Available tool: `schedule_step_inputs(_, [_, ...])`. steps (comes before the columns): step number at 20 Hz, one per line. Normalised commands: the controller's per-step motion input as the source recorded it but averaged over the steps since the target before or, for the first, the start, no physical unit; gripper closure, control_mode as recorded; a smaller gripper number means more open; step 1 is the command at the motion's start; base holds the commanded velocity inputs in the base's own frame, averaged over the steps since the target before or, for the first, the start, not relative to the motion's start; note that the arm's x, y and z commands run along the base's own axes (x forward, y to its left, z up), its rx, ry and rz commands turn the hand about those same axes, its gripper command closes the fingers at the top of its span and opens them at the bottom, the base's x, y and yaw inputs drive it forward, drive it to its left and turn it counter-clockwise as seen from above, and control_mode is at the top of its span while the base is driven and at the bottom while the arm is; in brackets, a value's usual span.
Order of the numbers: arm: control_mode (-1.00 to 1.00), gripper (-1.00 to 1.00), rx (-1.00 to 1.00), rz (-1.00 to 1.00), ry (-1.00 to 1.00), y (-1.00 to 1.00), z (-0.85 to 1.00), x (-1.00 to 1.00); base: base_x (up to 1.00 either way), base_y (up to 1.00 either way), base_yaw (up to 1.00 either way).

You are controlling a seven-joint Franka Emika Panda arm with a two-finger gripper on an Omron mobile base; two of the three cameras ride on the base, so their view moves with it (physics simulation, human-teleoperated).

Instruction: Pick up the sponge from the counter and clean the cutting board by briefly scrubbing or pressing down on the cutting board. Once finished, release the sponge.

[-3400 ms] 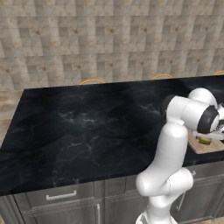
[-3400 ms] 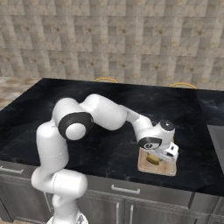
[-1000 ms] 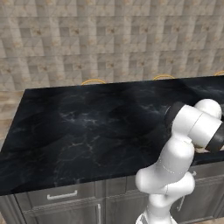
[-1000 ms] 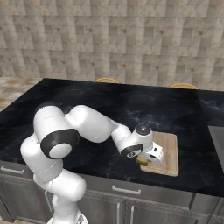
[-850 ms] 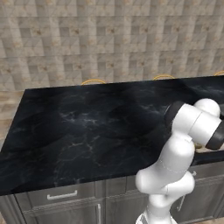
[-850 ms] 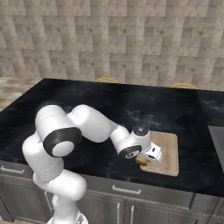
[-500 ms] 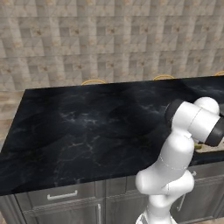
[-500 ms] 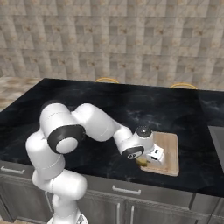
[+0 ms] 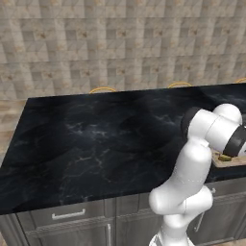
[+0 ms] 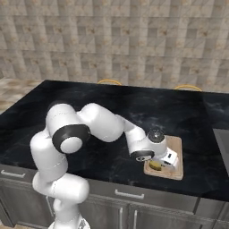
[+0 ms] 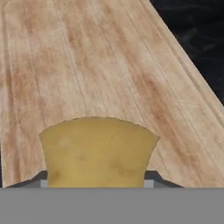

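Observation:
The tan wooden cutting board (image 10: 177, 152) lies on the black counter (image 10: 103, 134) near its front edge. In the hand view the board (image 11: 87, 65) runs away from me, with the yellow sponge (image 11: 98, 151) pressed flat on it between my dark fingertips (image 11: 151, 177). My gripper (image 10: 157, 165) is low over the board's near left corner, shut on the sponge (image 10: 155, 166). In the left base view the board (image 9: 230, 162) and a bit of the sponge (image 9: 224, 157) peek out behind my forearm.
The counter (image 9: 96, 139) stretches wide to the left of the board, above grey drawers (image 10: 129, 201). A sink edge (image 10: 222, 147) lies to the board's right. Black counter (image 11: 192, 30) borders the board on one side in the hand view.
My elbow and upper arm have swung leftward and lower. The hand has stayed low on the board's near left part, shifting only slightly with the sponge under it.

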Motion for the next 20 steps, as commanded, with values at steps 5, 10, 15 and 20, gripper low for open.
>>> schedule_step_inputs(5, [-1.0, 1.0, 0.0, -0.02, 0.0, -0.72, -0.05, 0.32, 0.0, 0.0, 0.0])
schedule_step_inputs(10, [-1.0, 1.0, -0.01, 0.0, 0.0, -0.39, -0.35, 0.23, 0.0, 0.0, 0.0])
schedule_step_inputs(15, [-1.0, 1.0, -0.06, 0.0, -0.01, 0.01, -0.89, -0.15, 0.0, 0.0, 0.0])
schedule_step_inputs(20, [-1.0, 1.0, -0.01, -0.03, -0.07, 0.09, 0.18, 0.02, 0.0, 0.0, 0.0])
